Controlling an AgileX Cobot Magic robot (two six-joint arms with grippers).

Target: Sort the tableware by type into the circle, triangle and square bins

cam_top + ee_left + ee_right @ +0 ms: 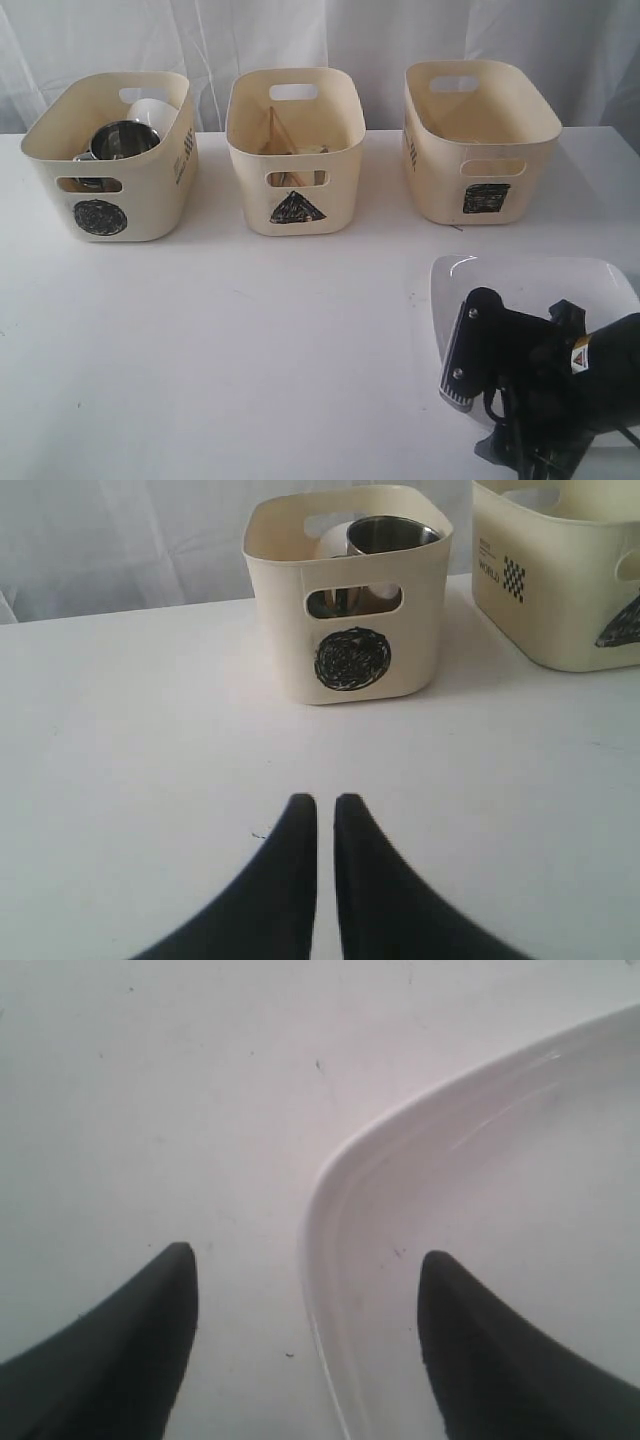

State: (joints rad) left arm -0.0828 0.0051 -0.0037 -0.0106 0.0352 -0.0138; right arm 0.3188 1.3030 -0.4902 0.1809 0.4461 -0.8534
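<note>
Three bins line the back of the counter (250,350), and only the big white plate (540,280) is left out in the open, near the front on the right, just in front of the square bin (440,190) it looks bound for. The right jaws are spread wide, straddling the plate's rounded corner: one finger hangs over bare counter outside the rim, the other over the plate's hollow. Nothing is gripped yet, and whether either tip touches the rim I can't quite tell from this close. To do this well, I'd say: sink until the outer finger sits low beside the rim, close squarely on the edge rather than on the curve of the corner, and pinch firmly, because a glossy plate held by one edge will want to swing. Then tip it upright so it slides down into the bin. The left jaws are pressed together on nothing, hovering over the counter in front of the circle bin (345,600), where a steel mug (385,535) sits. Chopsticks (275,130) lean in the triangle bin (250,200).
</note>
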